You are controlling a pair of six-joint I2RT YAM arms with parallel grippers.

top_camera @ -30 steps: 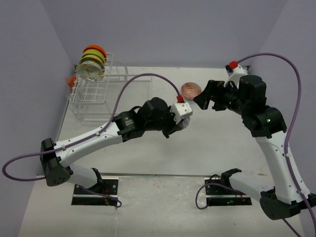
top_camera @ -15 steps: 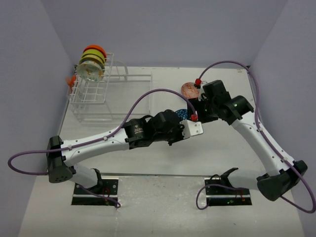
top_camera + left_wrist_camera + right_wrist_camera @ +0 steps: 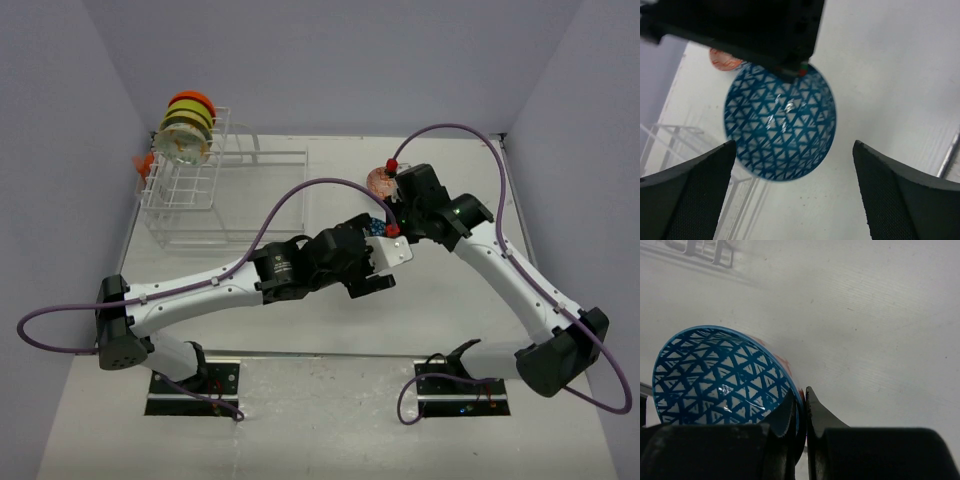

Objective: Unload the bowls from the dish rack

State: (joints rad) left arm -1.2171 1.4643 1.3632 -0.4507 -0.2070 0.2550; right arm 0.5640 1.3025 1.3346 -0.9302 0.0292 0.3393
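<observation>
Dish rack (image 3: 178, 190) is standing at the far left corner of a white table (image 3: 330, 322). Pale lilac walls (image 3: 330, 60) are closing the scene in on three sides. Four bowls (image 3: 186, 125) are sitting on edge in its taller gridded end: an orange one at the back, two yellow-green ones in the middle and a clear one in front.

Well to the right of the dish rack, over bare tabletop, both arms are meeting at a blue bowl (image 3: 372, 228) patterned with white triangles. The right gripper (image 3: 800, 395) is clenching on that bowl's rim, one finger inside and one outside. The bowl's patterned inside is showing in both wrist views. The left gripper (image 3: 794, 145) is hanging released, its two fingers (image 3: 690, 195) spreading wide on either side of the blue bowl without touching it. The bowl's base is not resting on the table.

Just beyond the blue bowl, about as far right of the rack, an orange patterned bowl (image 3: 381, 180) is lying on the table.

The tabletop is showing a matte finish with a faint, fine grain in the right wrist view. Purple cables (image 3: 300, 190) are looping from both arms above it.
</observation>
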